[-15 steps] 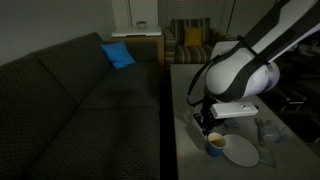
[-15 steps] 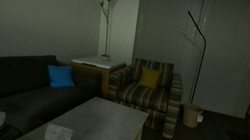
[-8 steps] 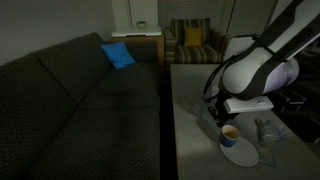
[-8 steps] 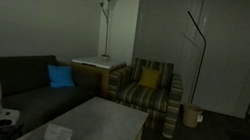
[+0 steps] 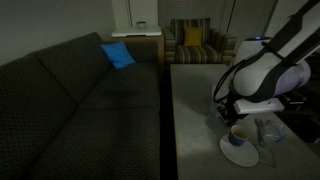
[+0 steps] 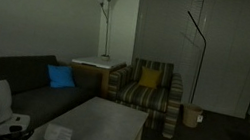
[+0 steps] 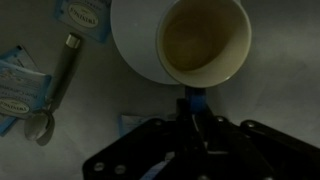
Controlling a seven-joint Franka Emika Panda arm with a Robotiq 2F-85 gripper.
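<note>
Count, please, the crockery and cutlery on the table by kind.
blue cup: 1
white plate: 1
spoon: 1
Total: 3

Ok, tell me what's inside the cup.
In the wrist view the cup shows a pale yellowish inside, nothing sticking out. It looks like liquid, not a bare bottom. The gripper, shut at the near rim, covers none of it.
</note>
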